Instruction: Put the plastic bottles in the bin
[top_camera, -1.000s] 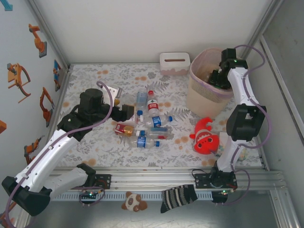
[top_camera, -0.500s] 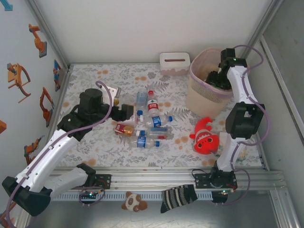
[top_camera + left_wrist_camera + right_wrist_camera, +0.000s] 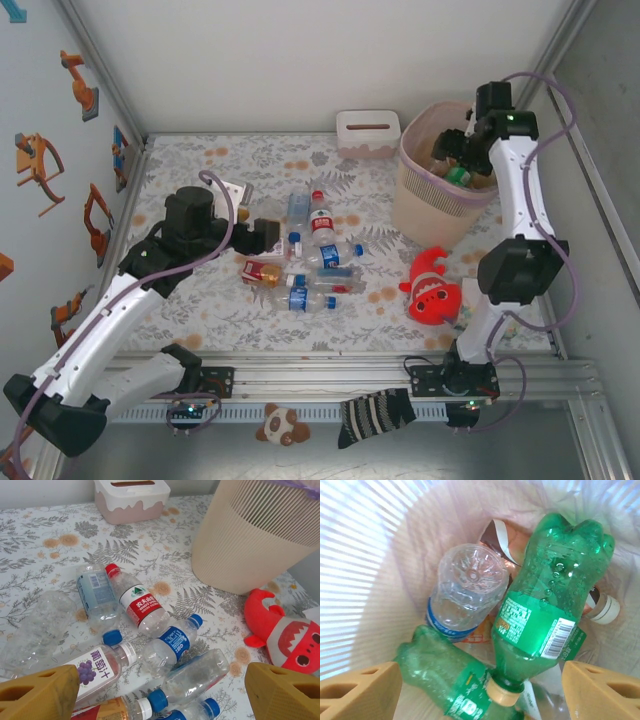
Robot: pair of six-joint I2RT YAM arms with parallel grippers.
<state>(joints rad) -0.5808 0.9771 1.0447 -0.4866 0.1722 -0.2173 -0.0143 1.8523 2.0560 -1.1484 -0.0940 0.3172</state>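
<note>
Raised my right gripper out of the bin, jaws now wide, green bottle lying inside; left gripper wide, empty, over the table bottles.

The right gripper has risen from down inside the bin to just above its rim, and the right arm's wrist has drawn up and back toward the far wall. Its jaws were closer together a second ago and now stand wide apart with nothing between them. A green bottle, which the gripper covered before in the view from above, now shows in the bin's mouth, lying loose inside below the fingers.
</note>
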